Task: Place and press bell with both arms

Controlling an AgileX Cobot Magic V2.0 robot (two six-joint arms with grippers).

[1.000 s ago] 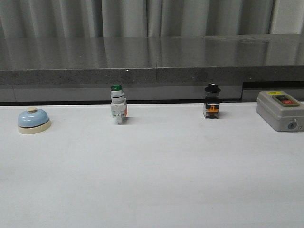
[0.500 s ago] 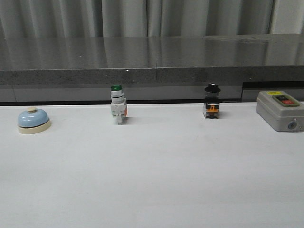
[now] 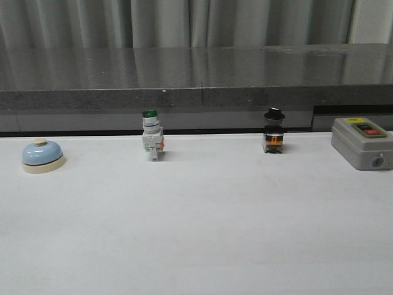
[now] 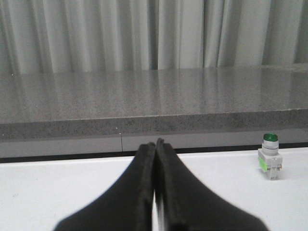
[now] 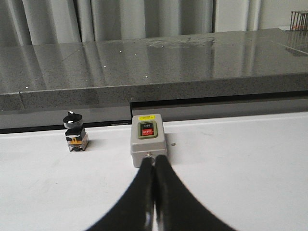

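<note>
The bell (image 3: 42, 155), light blue with a cream base and cream button, stands at the far left of the white table in the front view. It does not show in either wrist view. Neither arm shows in the front view. My left gripper (image 4: 155, 143) is shut and empty, its black fingers pressed together above the table. My right gripper (image 5: 154, 160) is shut and empty, its tips in line with the near side of the grey box (image 5: 148, 139).
A green-capped white pushbutton switch (image 3: 151, 142) stands at the back left of centre, also in the left wrist view (image 4: 269, 155). A black-knobbed switch (image 3: 274, 131) stands at the back right of centre. The grey box (image 3: 362, 142) sits at the far right. A dark stone ledge (image 3: 196, 80) runs behind the table.
</note>
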